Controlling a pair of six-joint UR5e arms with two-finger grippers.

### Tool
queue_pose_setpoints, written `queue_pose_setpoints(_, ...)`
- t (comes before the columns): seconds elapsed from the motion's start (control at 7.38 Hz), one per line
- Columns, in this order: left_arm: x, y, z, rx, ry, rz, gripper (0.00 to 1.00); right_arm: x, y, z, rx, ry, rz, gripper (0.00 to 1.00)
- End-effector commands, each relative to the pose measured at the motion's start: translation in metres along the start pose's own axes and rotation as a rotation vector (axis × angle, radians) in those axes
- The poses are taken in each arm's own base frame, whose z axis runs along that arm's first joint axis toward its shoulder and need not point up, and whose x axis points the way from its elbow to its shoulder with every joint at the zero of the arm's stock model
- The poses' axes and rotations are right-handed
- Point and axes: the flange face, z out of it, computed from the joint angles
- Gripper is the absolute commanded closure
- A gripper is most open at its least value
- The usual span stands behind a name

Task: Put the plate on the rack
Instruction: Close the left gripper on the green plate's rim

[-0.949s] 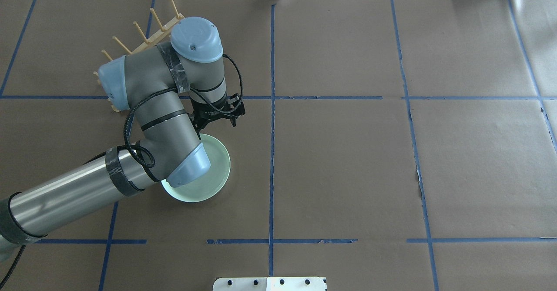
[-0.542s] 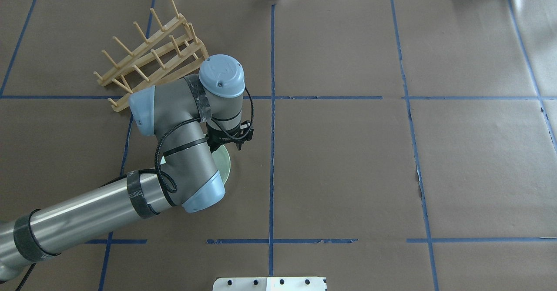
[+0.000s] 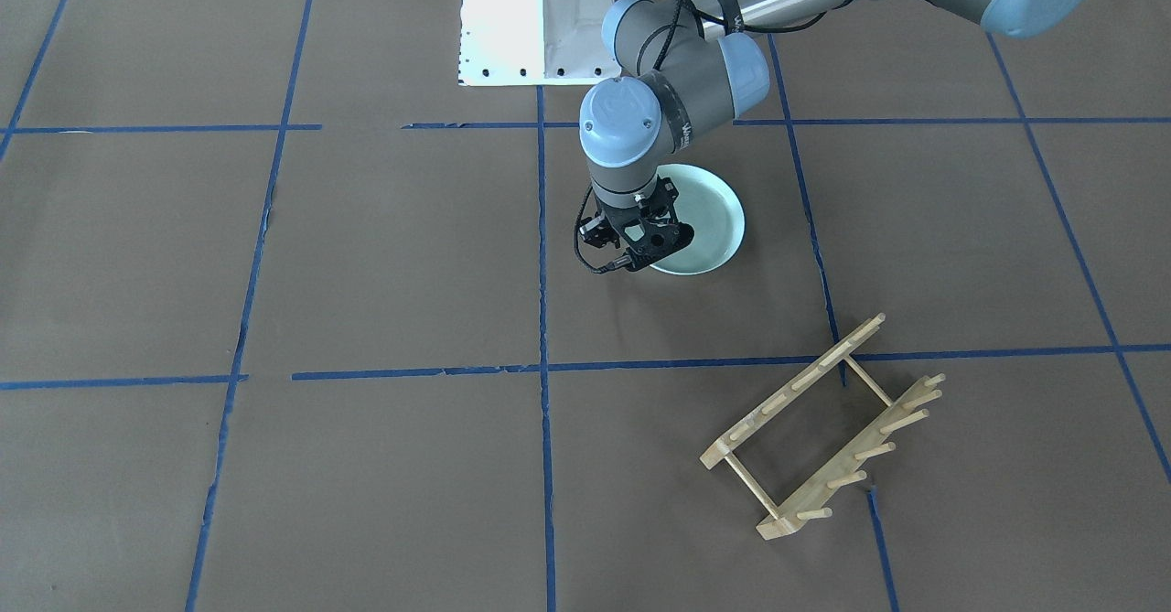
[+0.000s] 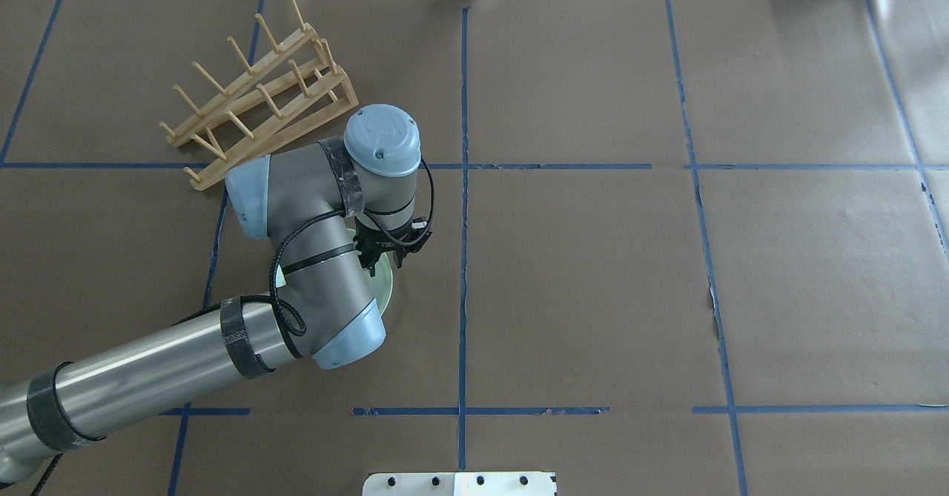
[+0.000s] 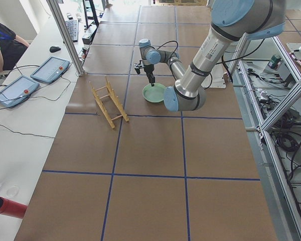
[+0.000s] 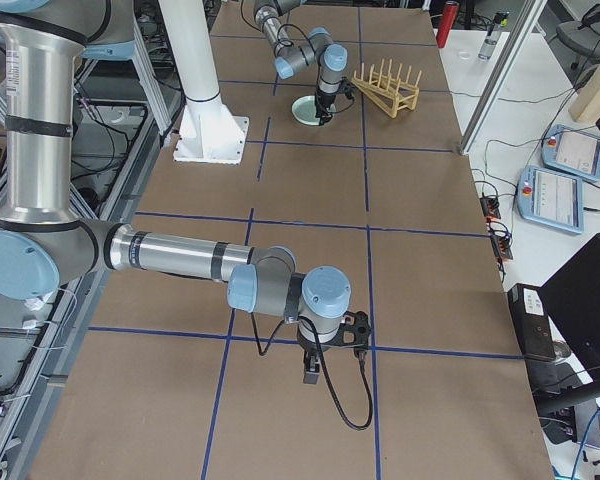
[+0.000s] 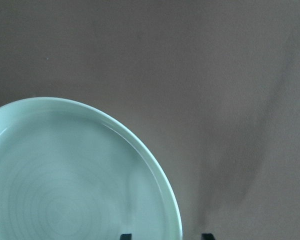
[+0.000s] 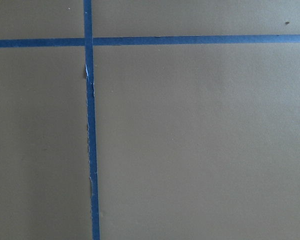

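The pale mint-green plate (image 3: 709,214) lies flat on the brown paper, and also shows in the overhead view (image 4: 384,288) and the left wrist view (image 7: 65,185). My left gripper (image 3: 643,258) points down over the plate's rim, half open, with one fingertip (image 7: 125,236) inside the rim and the other outside it. The wooden rack (image 4: 259,103) stands apart at the upper left in the overhead view, and at the lower right in the front-facing view (image 3: 823,429). My right gripper (image 6: 313,374) hangs over bare table far from both; I cannot tell whether it is open or shut.
Blue tape lines (image 4: 463,184) grid the brown paper. The white robot base (image 3: 535,22) stands at the near table edge. The left arm's elbow and forearm (image 4: 148,377) cover most of the plate from overhead.
My left arm has swung away from the rack, uncovering it, and the gripper has moved over the plate's rim and come lower. The plate and rack have not moved.
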Motion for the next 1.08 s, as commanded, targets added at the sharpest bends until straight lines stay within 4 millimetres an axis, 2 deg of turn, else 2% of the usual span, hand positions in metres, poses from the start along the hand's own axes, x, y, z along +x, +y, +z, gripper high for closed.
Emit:
queue_pose_setpoints(0.0, -0.0006, -0.0003, 0.0012, 0.000, -0.001, 0.002, 0.75, 0.0001, 0.0000, -0.0002, 0.000, 0.000, 0.000, 0.00)
queue_pose_setpoints(0.27, -0.0013, -0.0006, 0.0020, 0.000, -0.003, 0.002, 0.76, 0.0001, 0.0000, -0.0002, 0.000, 0.000, 0.000, 0.00)
queue_pose_setpoints(0.54, -0.0018, -0.0003, 0.0014, 0.000, 0.000, 0.003, 0.84, 0.0001, 0.0000, -0.0002, 0.000, 0.000, 0.000, 0.00)
queue_pose_setpoints(0.95, -0.0034, -0.0010, 0.0036, -0.001, 0.006, 0.006, 0.84, 0.0001, 0.0000, -0.0002, 0.000, 0.000, 0.000, 0.00)
